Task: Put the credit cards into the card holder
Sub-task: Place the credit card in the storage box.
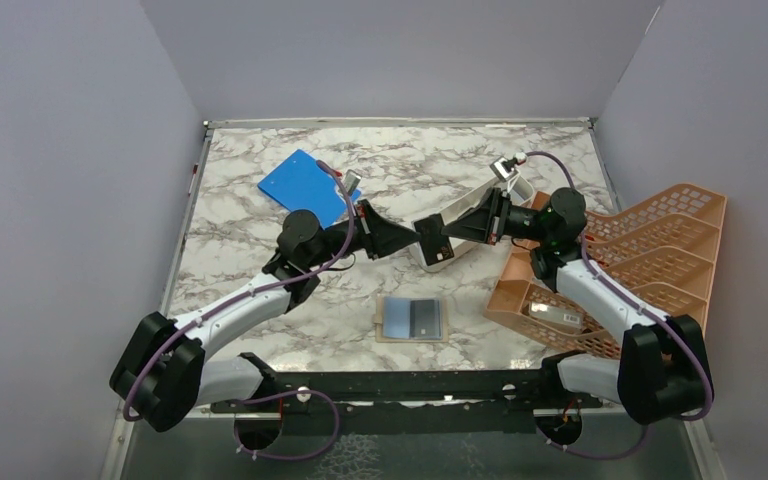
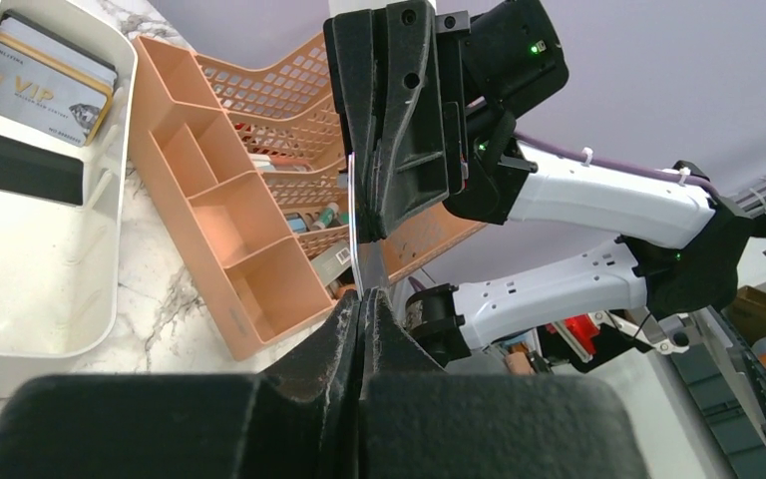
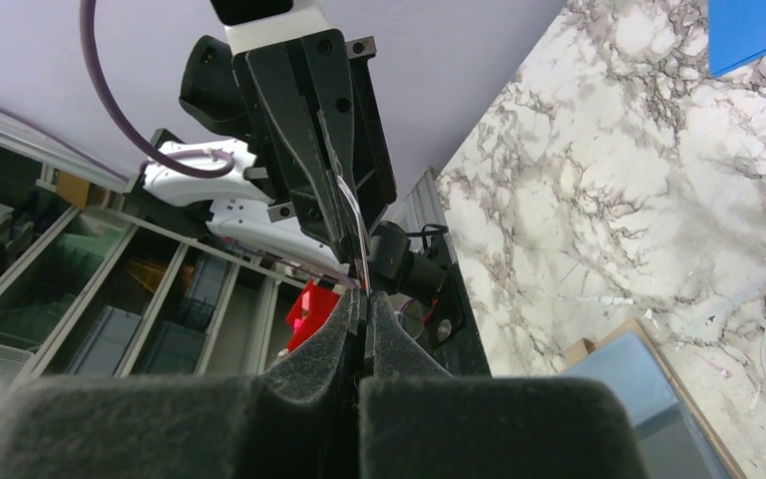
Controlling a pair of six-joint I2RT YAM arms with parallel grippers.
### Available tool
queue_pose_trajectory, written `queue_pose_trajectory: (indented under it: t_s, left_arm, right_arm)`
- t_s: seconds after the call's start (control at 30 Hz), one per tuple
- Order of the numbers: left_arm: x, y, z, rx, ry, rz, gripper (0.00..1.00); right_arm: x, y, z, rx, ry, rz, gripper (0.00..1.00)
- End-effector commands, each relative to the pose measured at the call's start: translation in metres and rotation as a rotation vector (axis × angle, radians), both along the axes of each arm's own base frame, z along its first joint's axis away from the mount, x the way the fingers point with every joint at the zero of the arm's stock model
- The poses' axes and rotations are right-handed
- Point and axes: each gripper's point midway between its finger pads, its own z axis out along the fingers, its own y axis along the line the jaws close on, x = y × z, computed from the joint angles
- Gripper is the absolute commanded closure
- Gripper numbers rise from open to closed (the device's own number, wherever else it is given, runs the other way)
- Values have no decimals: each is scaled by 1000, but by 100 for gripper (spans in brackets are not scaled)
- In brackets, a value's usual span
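Both hands meet mid-counter w/ one dark card (image 1: 433, 240) between them. The left hand (image 1: 416, 238) has its fingers pressed together on one edge of that card, and the right hand (image 1: 450, 236) is pinching the opposite edge. Each wrist cam shows the card edge-on as a thin line running from its own closed pads up into the other hand's pads. The card is held off the counter (image 1: 240, 230), and from the top cam it sits over the near end of the white tray (image 1: 438, 264). The card holder (image 1: 412, 340) lies open and flat on the counter nearer the arm bases, approx. centred btwn them and apart from both hands. A light blue card (image 1: 396, 318) sits in its left half and a grey card (image 1: 427, 318) in its right. The left wrist cam shows more cards in the tray: a grey VIP card (image 2: 35, 85) on a small stack (can't tell how many beneath), and a black card (image 2: 20, 165) just beside it. The orange rack (image 1: 650, 250) stands at the right side by the right arm. The blue board (image 1: 303, 187) lies flat at the far left, well apart from everything else on the counter.
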Motion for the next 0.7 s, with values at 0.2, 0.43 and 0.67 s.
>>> queue_pose_trajectory:
  t_s: [0.2, 0.43, 0.67]
  left_arm:
    - [-14, 6, 8, -36, -62, -21, 100]
    - [-15, 8, 6, -36, -57, -15, 100]
    - [-10, 10, 1, -33, -25, -3, 100]
  right_arm:
    - [-1, -1, 1, 19, -1, 10, 98]
    - [-1, -1, 1, 19, -6, 10, 93]
    - [2, -2, -5, 8, 4, -2, 98]
